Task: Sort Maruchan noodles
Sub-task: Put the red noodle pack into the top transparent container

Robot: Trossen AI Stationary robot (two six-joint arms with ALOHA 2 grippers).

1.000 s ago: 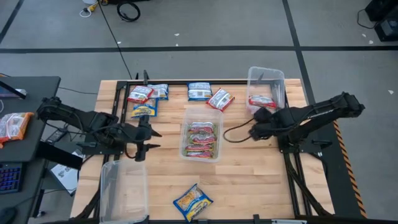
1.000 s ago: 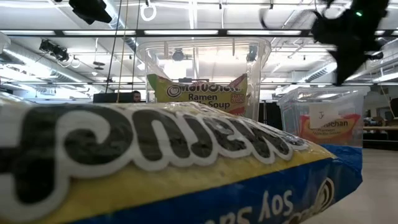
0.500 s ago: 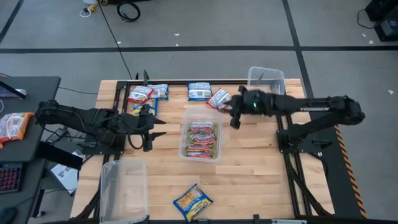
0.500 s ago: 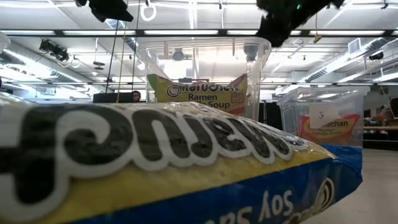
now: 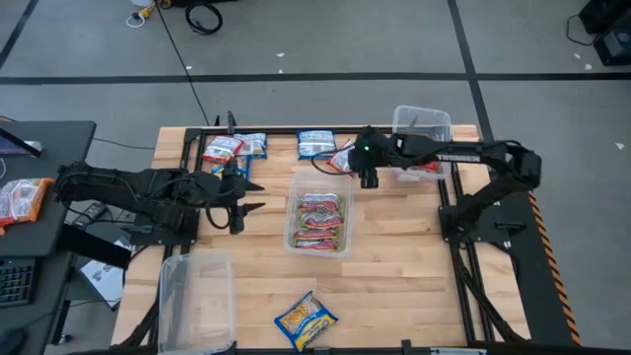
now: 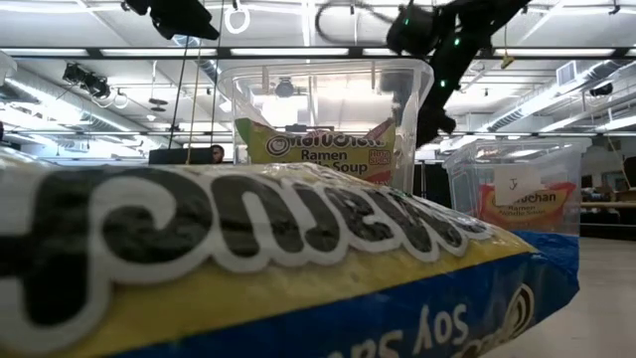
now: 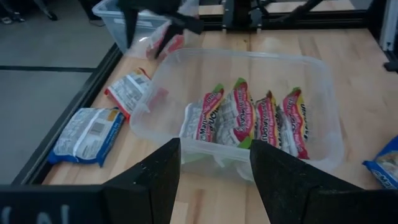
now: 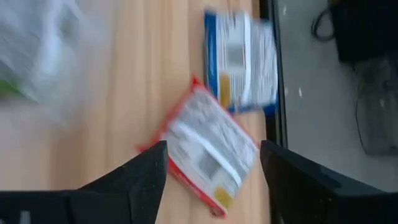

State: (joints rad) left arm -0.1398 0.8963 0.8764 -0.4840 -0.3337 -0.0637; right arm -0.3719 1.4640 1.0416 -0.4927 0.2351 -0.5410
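Wooden table (image 5: 394, 266) with tubs and noodle packets spread over it

A clear tub (image 5: 319, 210) of packets stands at the middle, an empty tub (image 5: 195, 296) at the near left corner, and another tub (image 5: 422, 138) at the far right. Along the far edge lie a red packet (image 5: 223, 149), blue packets (image 5: 252, 145) (image 5: 316, 144) and another red packet (image 5: 347, 158); a yellow-and-blue packet (image 5: 306, 319) lies at the near edge.

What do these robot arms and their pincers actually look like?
Both arms are black, slim and jointed. The right arm carries a looping black cable and a small green light near its right gripper. The left arm ends in the left gripper, with two thin dark prongs. Up close, the fingers are broad, flat black plates.
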